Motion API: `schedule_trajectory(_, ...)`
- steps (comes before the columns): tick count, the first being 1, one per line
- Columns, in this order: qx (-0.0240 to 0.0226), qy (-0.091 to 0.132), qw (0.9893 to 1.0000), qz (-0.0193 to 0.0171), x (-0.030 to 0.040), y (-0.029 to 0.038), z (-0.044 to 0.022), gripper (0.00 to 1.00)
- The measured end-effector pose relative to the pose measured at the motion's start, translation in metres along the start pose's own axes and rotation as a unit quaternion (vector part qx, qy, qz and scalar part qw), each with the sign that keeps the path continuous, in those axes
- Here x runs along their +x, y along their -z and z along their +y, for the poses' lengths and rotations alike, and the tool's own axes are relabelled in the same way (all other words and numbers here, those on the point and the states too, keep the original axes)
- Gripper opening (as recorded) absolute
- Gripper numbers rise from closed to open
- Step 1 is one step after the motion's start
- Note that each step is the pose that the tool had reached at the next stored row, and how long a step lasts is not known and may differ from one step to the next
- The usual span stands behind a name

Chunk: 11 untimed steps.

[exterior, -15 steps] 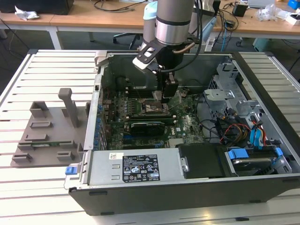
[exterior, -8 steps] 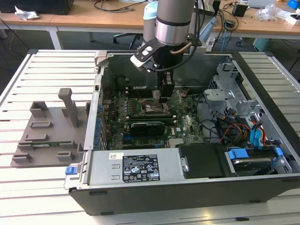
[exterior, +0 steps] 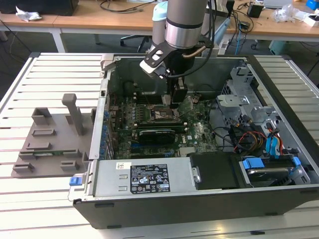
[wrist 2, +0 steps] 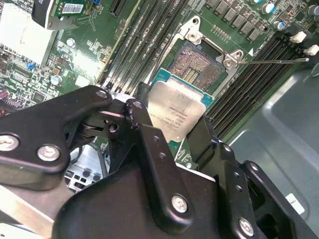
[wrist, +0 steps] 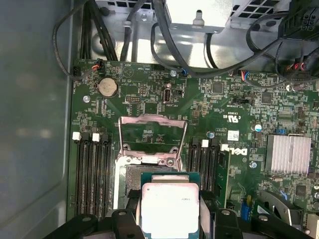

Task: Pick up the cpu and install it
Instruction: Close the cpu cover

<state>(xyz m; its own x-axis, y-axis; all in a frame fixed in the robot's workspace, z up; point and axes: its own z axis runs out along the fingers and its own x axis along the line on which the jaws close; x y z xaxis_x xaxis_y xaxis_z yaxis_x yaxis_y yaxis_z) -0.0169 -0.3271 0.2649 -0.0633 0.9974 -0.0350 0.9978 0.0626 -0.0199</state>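
- Cpu (wrist 2: 175,107) is clamped in the gripper (wrist 2: 169,120), one of the fingers (wrist 2: 144,134) on each of two opposite edges, metal top up. Same in the first wrist view: cpu (wrist: 170,206) w/ green rim showing round the lid.
- Why an edge grip, I'd guess: it keeps the pads off the underside contacts & holds the chip flat.
- Chip sits over one edge of the open socket (wrist 2: 195,64) & overlaps it only in part; the pin field beyond is bare. Can't tell if it touches the frame or hangs just above.
- Load plate (wrist: 152,118) is swung up & back and the retaining lever (wrist 2: 269,61) is released, prob. so nothing blocks the seat.
- RAM slots (wrist: 92,169) flank the socket on both sides, so the lane is tight.
- Arm pose, exterior view: wrist points nearly straight down into the open pc case (exterior: 164,214), w/ the gripper (exterior: 175,99) low over the motherboard (exterior: 202,132).
- Grey tray (exterior: 50,144) lies outside the case on the exterior view's left, well apart from the gripper.
- Install not done yet: chip is off-centre & the plate is open.
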Motion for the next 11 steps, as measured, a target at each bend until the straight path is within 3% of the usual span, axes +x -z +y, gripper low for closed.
schedule_trajectory(11, 0.0000, 0.000, 1.0000, 0.0001, 0.0011, -0.0052, 0.0001, 0.55)
